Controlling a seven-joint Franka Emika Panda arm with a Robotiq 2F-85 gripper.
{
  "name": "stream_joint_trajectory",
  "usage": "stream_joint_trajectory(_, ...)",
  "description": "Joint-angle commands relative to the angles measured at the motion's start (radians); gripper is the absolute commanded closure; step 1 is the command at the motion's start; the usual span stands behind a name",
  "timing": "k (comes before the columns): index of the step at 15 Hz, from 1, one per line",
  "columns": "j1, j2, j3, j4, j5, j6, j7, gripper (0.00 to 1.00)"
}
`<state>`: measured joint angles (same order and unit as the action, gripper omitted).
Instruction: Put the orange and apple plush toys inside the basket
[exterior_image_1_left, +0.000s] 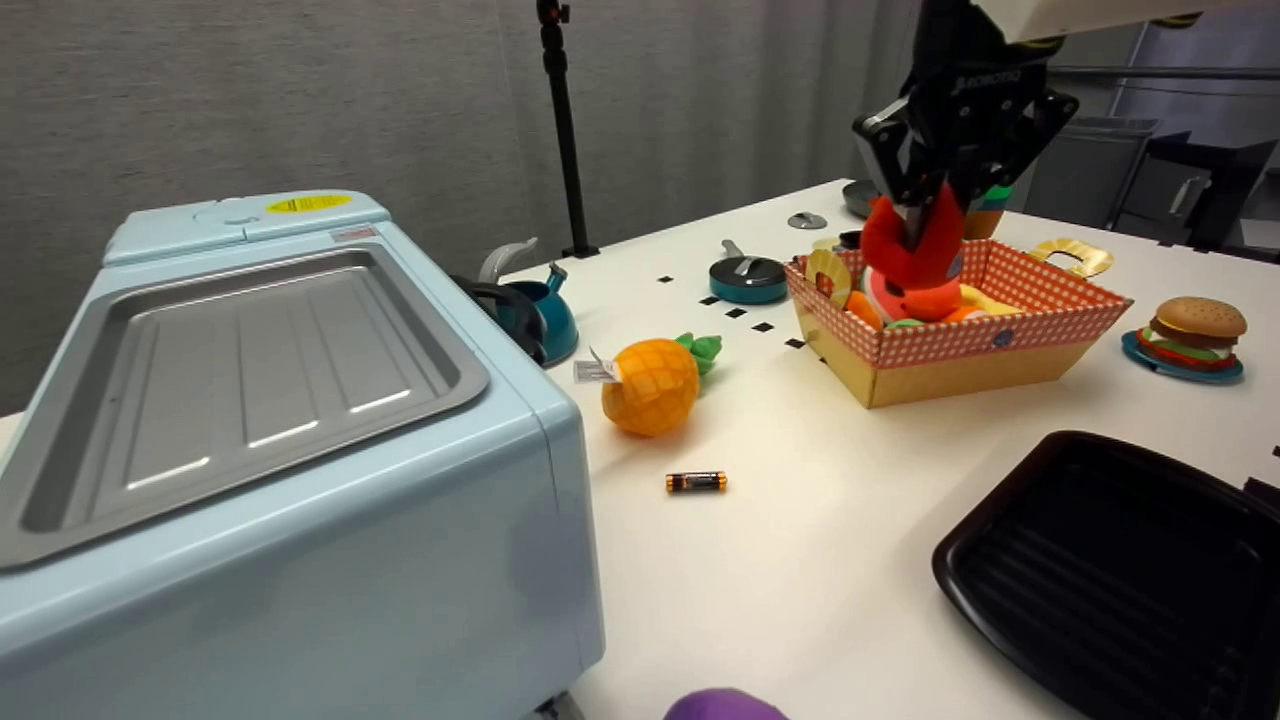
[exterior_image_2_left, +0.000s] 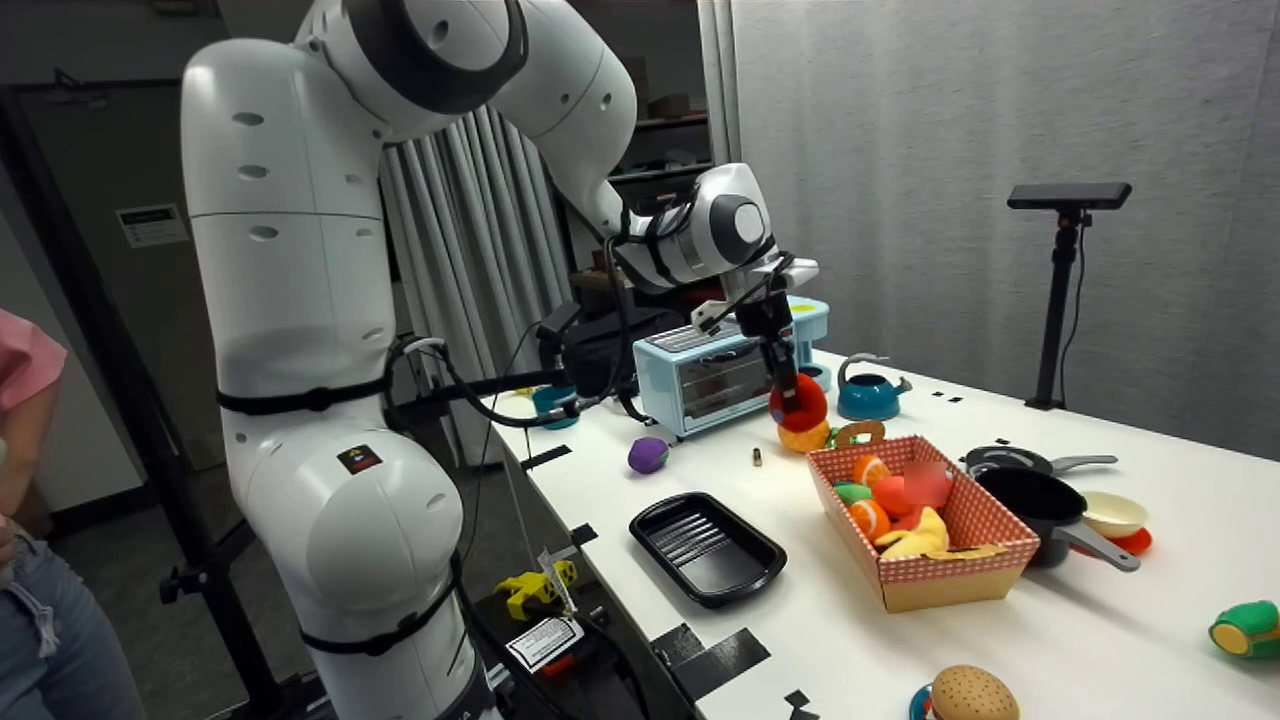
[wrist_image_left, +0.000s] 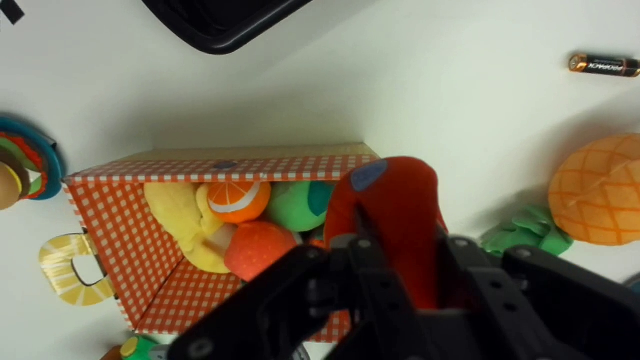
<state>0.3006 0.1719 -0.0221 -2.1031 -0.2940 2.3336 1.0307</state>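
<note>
In the wrist view, the gripper (wrist_image_left: 403, 229) pinches the apple (wrist_image_left: 404, 202) near three o'clock of the basket (wrist_image_left: 290, 170). Dropped there, it might bump the edge and miss.

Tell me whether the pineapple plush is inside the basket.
No, in an exterior view the pineapple plush lies on the white table, outside the basket and apart from it.

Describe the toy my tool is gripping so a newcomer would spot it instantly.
On the white table, find the tan basket with the red-checked lining, then the black tool hovering near it. The red plush toy is pinched in that tool. Unlike the toys lying in the basket, it is held in the air.
</note>
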Motion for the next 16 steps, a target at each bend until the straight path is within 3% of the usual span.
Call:
stream_joint_trajectory(1,-0.024,-0.039,0.023,-0.029,-0.049,-0.029,0.146,0.94)
stream_joint_trajectory(2,-0.073,-0.011,-0.003,-0.016,-0.03,-0.009,0.099,0.94)
stream_joint_trajectory(7,-0.15,0.031,-0.039,0.016,-0.035,-0.011,0.131,0.94)
stream_joint_trajectory(15,-0.193,0.074,-0.049,0.034,0.0,-0.014,0.123,0.94)
stream_joint_trajectory(16,-0.194,0.077,-0.048,0.034,0.006,-0.015,0.12,0.84)
